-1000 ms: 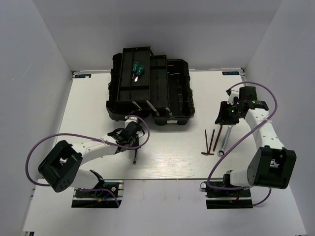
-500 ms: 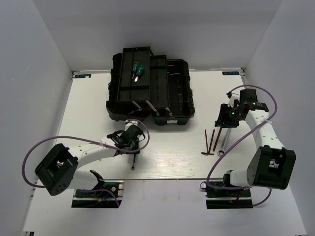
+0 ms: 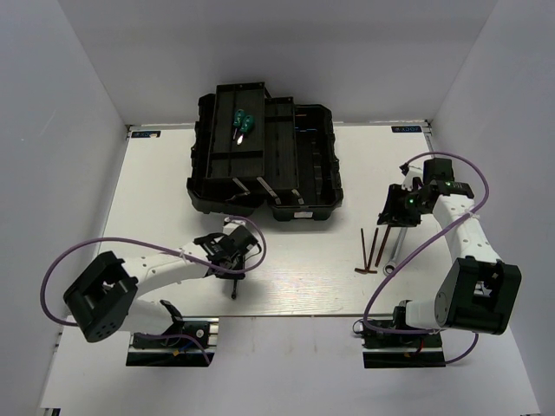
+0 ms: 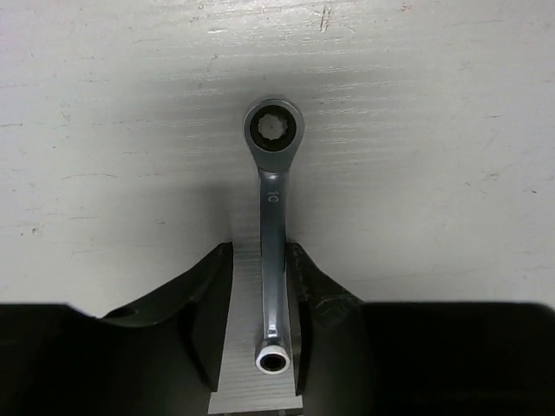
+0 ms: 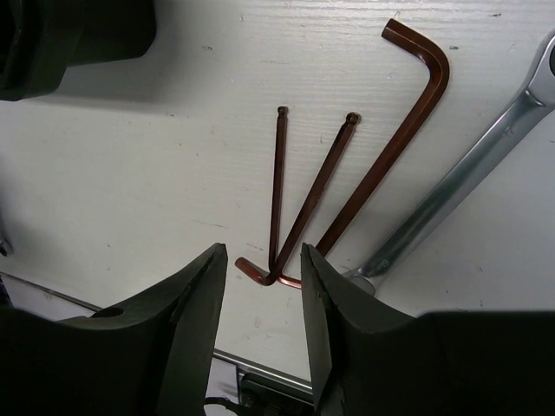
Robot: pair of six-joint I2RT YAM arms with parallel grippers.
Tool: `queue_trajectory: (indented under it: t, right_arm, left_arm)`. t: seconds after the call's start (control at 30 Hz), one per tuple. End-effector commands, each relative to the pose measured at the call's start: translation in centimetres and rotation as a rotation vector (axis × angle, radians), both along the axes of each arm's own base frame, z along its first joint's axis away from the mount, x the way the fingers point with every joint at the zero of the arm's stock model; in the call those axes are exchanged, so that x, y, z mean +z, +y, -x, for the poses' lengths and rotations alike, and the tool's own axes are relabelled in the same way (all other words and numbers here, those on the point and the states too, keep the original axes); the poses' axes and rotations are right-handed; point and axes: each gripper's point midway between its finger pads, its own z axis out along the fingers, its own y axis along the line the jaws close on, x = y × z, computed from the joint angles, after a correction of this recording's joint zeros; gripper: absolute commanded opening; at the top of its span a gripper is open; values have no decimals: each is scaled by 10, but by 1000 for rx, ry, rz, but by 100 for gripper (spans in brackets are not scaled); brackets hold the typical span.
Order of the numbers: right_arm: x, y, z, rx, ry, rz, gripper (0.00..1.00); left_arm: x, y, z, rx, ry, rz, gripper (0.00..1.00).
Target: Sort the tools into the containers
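- The toolbox (image 3: 314, 173) is sitting open at the middle of the bench's (image 3: 156, 199) far edge.
- Two screwdrivers (image 3: 243, 121) are lying side by side at the far end of the toolbox's left-hand section.
- The small wrench (image 4: 273, 208) is lying flat on the bench, near the near edge and left of the middle, well apart from the toolbox.
- The left gripper (image 4: 260, 253) is reaching down over the small wrench, one finger on each side of its shaft.
- Its jaws are standing apart and are not clamping the wrench: bare bench is showing between the shaft and one finger, and the other finger is sitting just beside the shaft.
- The wrench's ring end is pointing away from the left gripper, out past the fingertips.
- Three hex keys (image 5: 318, 192) are lying on the right part of the bench, nearer the near edge than the far one.
- The two thin keys are meeting at their bent ends in a narrow V, with the thicker key just beside them.
- The big wrench (image 5: 460, 173) is lying just beside the thicker key, on the side toward the bench's right edge.
- The right gripper (image 5: 262, 256) is hanging over the hex keys.
- Its jaws are standing apart and holding nothing, and in the wrist view the thin keys' bent ends are showing in the gap.
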Motion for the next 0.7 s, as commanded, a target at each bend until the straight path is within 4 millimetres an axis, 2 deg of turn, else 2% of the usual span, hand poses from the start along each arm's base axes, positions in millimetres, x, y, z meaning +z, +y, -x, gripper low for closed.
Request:
queue_trajectory:
  t: [0.0,0.17,0.3,0.37,0.4,0.47,0.5,0.53,0.6,0.63,0.67]
  right_arm:
    - [4,4,3,-4,-11,-28,46]
    - [6,2,5,-10,-13,-28,46]
    - [9,1,5,-14,-19,-31,46]
    - [8,2,6,-14,-17,-36,46]
    - [7,1,6,-16,-14,-36,46]
    - [5,2,8,-15,-5,-40,47]
    - [5,2,8,-15,-7,-43,52]
    - [4,3,8,-8,-5,-45,57]
    - [1,3,11,-2,4,-43,70]
    - [-1,4,12,2,11,-44,72]
    - [-3,4,12,3,15,-44,72]
  left_arm:
    - [-35,32,50,0,217,-161,41]
    - [-48,28,55,-24,244,-200,33]
    - [-52,22,59,-38,250,-211,14]
    - [-52,21,61,-47,249,-212,8]
    - [-49,21,59,-45,243,-219,1]
    - [-36,7,51,-57,219,-189,0]
    - [-26,-1,46,-69,187,-164,0]
    - [-11,-16,34,-88,144,-128,0]
    - [11,-29,25,-117,99,-101,0]
    - [35,-47,13,-155,42,-55,0]
    - [44,-51,10,-169,32,-50,0]
